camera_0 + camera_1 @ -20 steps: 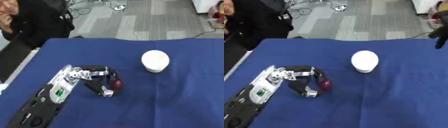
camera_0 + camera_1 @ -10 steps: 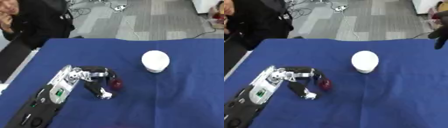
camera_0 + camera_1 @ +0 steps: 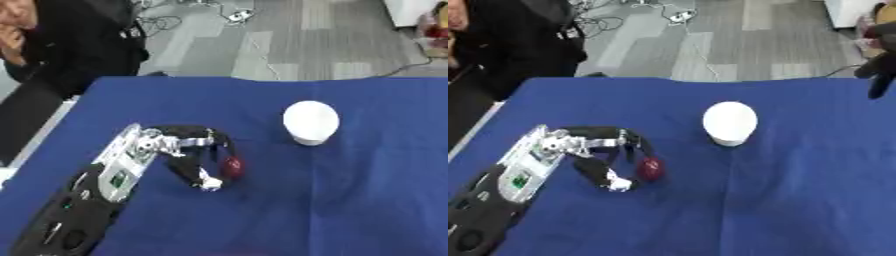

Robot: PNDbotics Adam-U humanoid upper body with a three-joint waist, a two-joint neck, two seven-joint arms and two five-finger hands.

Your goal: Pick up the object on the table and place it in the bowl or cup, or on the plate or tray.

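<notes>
A small dark red object (image 3: 232,167) lies on the blue tablecloth (image 3: 350,200). My left hand (image 3: 194,147) reaches in from the lower left. Its fingers curl over the top of the red object, and its thumb tip (image 3: 210,184) sits just below and left of it. A white bowl (image 3: 311,122) stands on the cloth to the upper right of the hand, about a hand's width from the object. My right hand (image 3: 879,67) shows only as a dark shape at the upper right edge of the right eye view, far from the object.
The table's far edge runs across the upper part of the view, with grey floor and cables beyond it. A person in dark clothes sits at the far left corner. Bare blue cloth stretches across the right and front of the table.
The left hand stays curled around the red object in almost the same place; the whole hand has shifted slightly. The bowl has not moved.
</notes>
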